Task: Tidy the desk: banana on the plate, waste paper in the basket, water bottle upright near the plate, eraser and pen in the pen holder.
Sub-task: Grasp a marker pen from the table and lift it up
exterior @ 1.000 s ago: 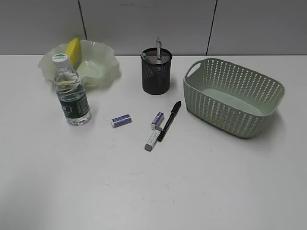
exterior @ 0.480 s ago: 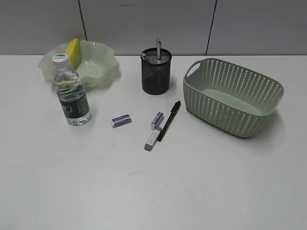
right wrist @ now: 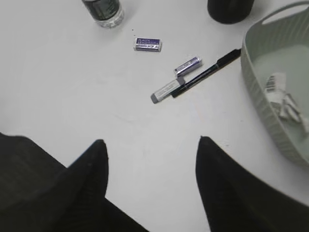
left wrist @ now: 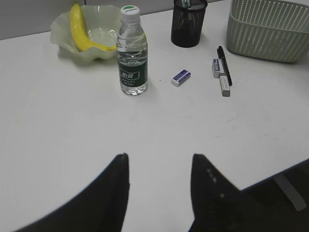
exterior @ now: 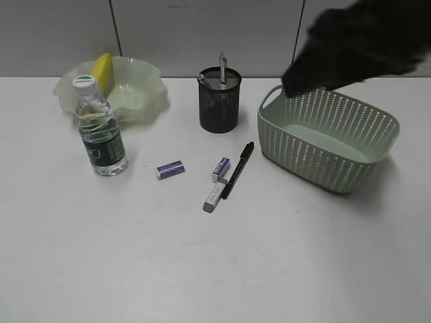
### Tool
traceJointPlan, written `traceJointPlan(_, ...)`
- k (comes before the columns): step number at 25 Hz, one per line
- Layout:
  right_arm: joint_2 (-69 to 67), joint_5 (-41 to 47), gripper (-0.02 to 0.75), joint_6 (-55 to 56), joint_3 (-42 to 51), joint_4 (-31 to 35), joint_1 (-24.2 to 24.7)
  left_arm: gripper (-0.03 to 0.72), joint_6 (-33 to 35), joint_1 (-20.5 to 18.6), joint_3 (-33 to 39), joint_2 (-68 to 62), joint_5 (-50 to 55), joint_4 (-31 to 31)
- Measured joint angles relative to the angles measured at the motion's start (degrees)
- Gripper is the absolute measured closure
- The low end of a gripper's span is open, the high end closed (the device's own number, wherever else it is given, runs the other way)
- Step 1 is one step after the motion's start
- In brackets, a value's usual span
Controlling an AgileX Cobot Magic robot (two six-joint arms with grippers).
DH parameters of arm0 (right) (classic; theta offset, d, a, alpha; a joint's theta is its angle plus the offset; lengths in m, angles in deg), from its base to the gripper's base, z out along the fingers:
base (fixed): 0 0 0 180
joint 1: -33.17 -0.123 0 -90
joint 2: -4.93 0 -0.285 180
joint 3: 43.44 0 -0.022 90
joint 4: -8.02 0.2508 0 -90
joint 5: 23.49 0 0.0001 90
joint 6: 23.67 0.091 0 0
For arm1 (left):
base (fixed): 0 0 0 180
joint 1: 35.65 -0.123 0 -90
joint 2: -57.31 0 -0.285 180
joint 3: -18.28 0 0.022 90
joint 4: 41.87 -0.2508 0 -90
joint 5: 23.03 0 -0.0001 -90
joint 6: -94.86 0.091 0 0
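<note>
The banana (exterior: 102,67) lies in the plate (exterior: 145,94) at the back left. The water bottle (exterior: 100,131) stands upright in front of it. Mid-desk, a black pen (exterior: 238,169) lies beside two erasers (exterior: 221,169) (exterior: 213,197), with a third eraser (exterior: 170,169) to their left. Behind them is the pen holder (exterior: 219,101), with pens in it. The waste paper (right wrist: 285,99) lies in the basket (right wrist: 270,116). My left gripper (left wrist: 159,159) hangs open over bare desk, short of the bottle (left wrist: 132,53). My right gripper (right wrist: 150,142) is open and empty, short of the pen (right wrist: 207,72).
My right arm (exterior: 357,44) shows as a dark blur above the far rim of the basket (exterior: 326,168). Bare white desk (exterior: 215,269) fills the front half. A grey panelled wall (exterior: 202,33) closes the back.
A dark blurred arm has swung into the exterior view at the upper right, over the basket. Nothing on the desk has moved.
</note>
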Motion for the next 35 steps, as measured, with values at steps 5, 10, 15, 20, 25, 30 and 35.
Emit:
traceJointPlan(5,-23.2,13.6,0.281,17.9,-20.4,-5.9,-2.3,0.370,0.1,0.0,0.0,0.0,-0.1,0.0)
traceJointPlan(10,-40.7,19.0,0.281,29.4,-36.8,-7.0,-2.6,0.377,0.1,0.0,0.0,0.0,-0.1,0.0)
traceJointPlan(15,-51.3,19.3,0.281,41.3,-44.8,-10.1,-2.6,0.378,0.1,0.0,0.0,0.0,-0.1,0.0)
traceJointPlan(20,-56.5,19.4,0.281,49.1,-45.7,-13.0,-2.6,0.378,0.1,0.0,0.0,0.0,-0.1,0.0)
traceJointPlan(25,-60.3,19.4,0.281,52.9,-45.7,-14.6,-2.3,0.378,0.1,0.0,0.0,0.0,-0.2,0.0)
traceJointPlan(30,-61.9,19.4,0.281,57.0,-45.7,-14.6,-1.6,0.378,0.1,0.0,0.0,0.0,-0.2,-0.2)
traceJointPlan(35,-62.9,19.5,0.281,58.4,-45.8,-16.6,-1.1,0.378,0.1,0.0,0.0,0.0,-0.2,-0.8)
